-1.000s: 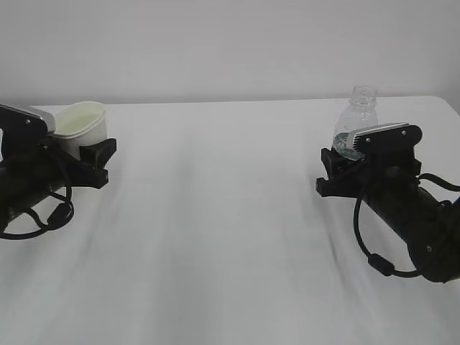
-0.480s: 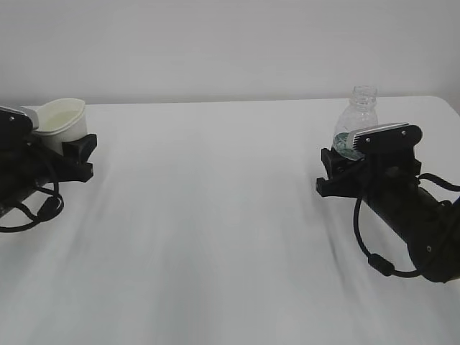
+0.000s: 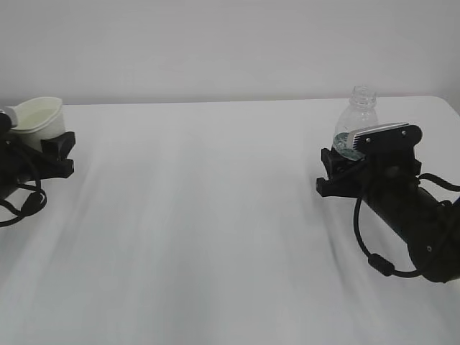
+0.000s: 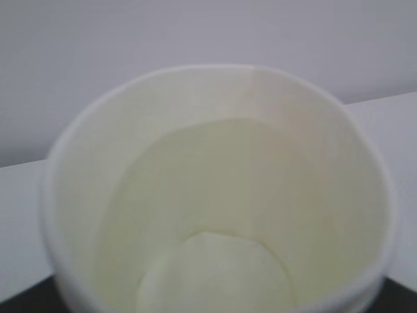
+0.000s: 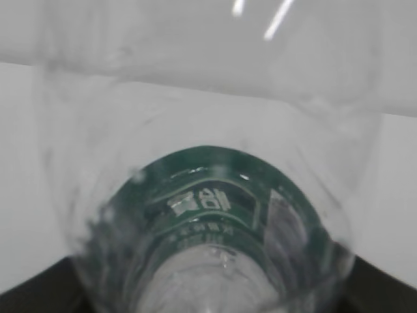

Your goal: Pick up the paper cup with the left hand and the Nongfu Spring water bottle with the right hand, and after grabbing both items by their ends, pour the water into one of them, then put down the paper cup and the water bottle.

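On the white tabletop [image 3: 215, 237], nearest at the right, the Nongfu Spring water bottle [image 3: 353, 123] is held upright low on its body, the right hand's pincer [image 3: 343, 171] clamped on it. Its thin ribbed plastic is judged light, slippery and easily dented, so a low, gentle hold suits it. Farther left, the paper cup [image 3: 37, 119] is clamped by the left hand's pincer [image 3: 54, 155]; it is judged soft and crushable. The cup's interior, which looks empty, is shown only by the left wrist view, the green label's print only by the right.

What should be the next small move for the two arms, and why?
Probably keep the left hand closed on the paper cup, since the cup is still held in the air at the table's left edge. The water bottle stands upright in the right hand.
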Controlling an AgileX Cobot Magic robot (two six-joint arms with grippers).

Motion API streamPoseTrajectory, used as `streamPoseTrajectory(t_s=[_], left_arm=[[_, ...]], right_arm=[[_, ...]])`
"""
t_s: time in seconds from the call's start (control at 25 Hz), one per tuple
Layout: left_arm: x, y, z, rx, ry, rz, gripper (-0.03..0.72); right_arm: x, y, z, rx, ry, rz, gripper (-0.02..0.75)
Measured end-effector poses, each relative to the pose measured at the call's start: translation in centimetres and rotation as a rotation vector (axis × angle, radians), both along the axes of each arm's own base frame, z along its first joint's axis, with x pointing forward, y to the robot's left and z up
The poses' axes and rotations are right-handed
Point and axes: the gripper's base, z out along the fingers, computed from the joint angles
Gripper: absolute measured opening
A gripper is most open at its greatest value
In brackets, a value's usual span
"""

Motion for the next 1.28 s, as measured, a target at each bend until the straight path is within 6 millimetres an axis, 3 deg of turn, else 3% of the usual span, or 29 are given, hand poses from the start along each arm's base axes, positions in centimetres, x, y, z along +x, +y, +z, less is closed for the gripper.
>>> streamPoseTrajectory(t_s=[0.48, 0.96, 1.28], left_arm=[[-0.1, 0.2, -2.4, 0.002, 0.074, 0.005, 0.428], [-0.2, 0.2, -2.8, 0.005, 0.083, 0.005, 0.427], [-0.3, 0.2, -4.2, 0.006, 0.127, 0.003, 0.426]], right_arm=[[0.0, 0.0, 0.0, 0.0, 0.0, 0.0, 0.456], [0.0, 0.0, 0.0, 0.0, 0.0, 0.0, 0.456], [0.0, 0.0, 0.0, 0.0, 0.0, 0.0, 0.456]])
